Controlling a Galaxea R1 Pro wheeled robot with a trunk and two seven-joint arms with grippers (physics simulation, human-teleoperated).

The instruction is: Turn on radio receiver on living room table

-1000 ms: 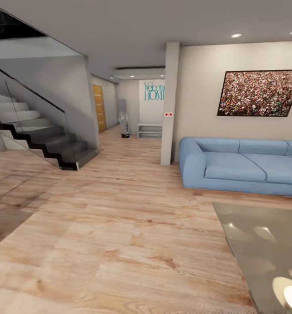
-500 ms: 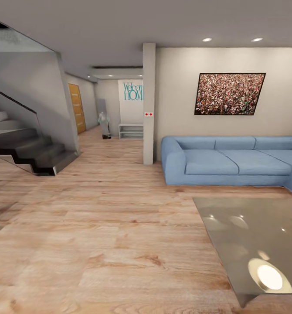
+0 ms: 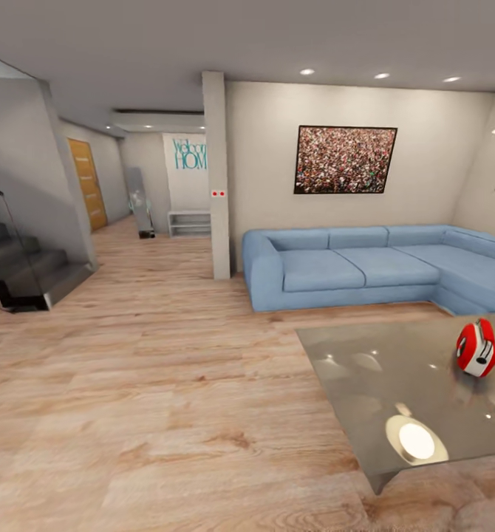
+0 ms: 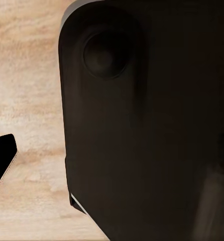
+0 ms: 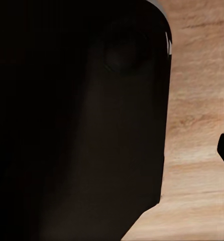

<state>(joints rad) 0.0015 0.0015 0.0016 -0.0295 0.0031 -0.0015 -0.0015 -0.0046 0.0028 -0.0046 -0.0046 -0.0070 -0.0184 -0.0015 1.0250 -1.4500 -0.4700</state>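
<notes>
Head view looks across the living room: light wood floor (image 3: 151, 384), blue L-shaped sofa (image 3: 366, 270) against the beige wall, crowd photo (image 3: 345, 159) hung above it. Low glossy coffee table (image 3: 366, 377) sits at lower right, in front of the sofa, w/ a bright round lamp reflection on its top. Radio receiver (image 3: 477, 348), small, red w/ a white-grey side band, stands upright on the coffee table near its far right part, well apart from the near edge. Left of the sofa a white pillar (image 3: 216, 174) w/ two small red dots; behind it a hallway w/ teal "Welcome HOME" lettering (image 3: 188, 154), a low white shelf (image 3: 189, 222) and a wood door (image 3: 87, 185). Dark stairs (image 3: 22, 270) at far left.

Left wrist view: big dark robot body (image 4: 152, 120) over wood floor; left tool's state — can't tell. Right wrist view: same sort of dark body (image 5: 77, 120) over floor; right tool — can't tell either.
</notes>
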